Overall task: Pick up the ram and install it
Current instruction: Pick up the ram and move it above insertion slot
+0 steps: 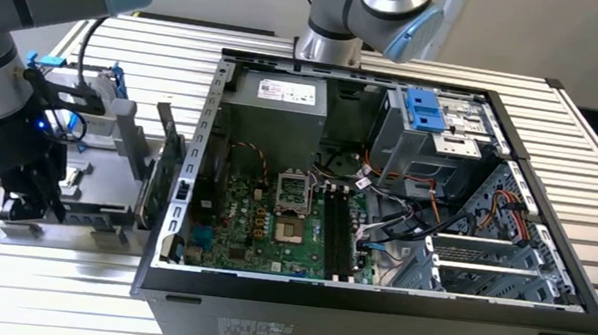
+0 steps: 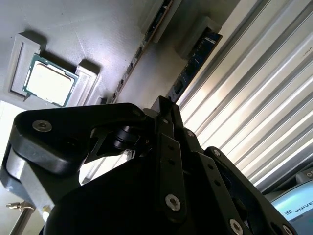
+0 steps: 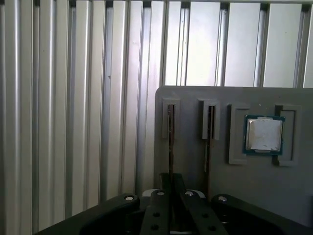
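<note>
In the exterior view the black pincer (image 1: 22,205) hangs low over a grey slotted parts holder (image 1: 128,150), well apart from the open black computer case (image 1: 373,313). The case's long black memory slots (image 1: 342,230) look empty, so I judge nothing is installed yet. In the second wrist view a thin, narrow ram stick (image 2: 139,54) stands on edge in the holder, running out from the pincer's tip, with a second like stick (image 2: 195,58) beside it. In the first wrist view the ram lines up with the pincer. I cannot tell whether the pincer grips the ram, and lifting and seating appear to remain.
</note>
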Robot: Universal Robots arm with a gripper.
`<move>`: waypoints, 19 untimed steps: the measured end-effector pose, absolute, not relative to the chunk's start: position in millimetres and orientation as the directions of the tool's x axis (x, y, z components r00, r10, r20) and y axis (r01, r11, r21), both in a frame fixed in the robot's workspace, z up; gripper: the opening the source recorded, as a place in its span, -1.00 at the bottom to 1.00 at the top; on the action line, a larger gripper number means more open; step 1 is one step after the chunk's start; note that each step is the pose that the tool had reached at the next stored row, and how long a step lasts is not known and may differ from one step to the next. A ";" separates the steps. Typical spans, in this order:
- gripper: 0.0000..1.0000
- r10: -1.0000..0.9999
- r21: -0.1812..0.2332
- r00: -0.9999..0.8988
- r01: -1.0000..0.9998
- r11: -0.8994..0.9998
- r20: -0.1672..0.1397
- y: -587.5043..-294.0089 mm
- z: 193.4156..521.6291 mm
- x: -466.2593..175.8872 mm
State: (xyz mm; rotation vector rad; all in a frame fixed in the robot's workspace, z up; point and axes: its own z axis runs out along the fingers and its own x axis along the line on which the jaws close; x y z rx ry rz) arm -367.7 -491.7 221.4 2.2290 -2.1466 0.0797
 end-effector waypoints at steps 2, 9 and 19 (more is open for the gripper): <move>-1.00 -0.997 -0.002 0.037 -0.999 -0.038 0.069 -491.7 221.7 -367.8; -1.00 -0.997 -0.002 0.037 -0.999 -0.038 0.069 -491.7 222.3 -367.8; -1.00 -0.997 -0.002 0.034 -0.999 -0.035 0.069 -491.7 226.8 -367.8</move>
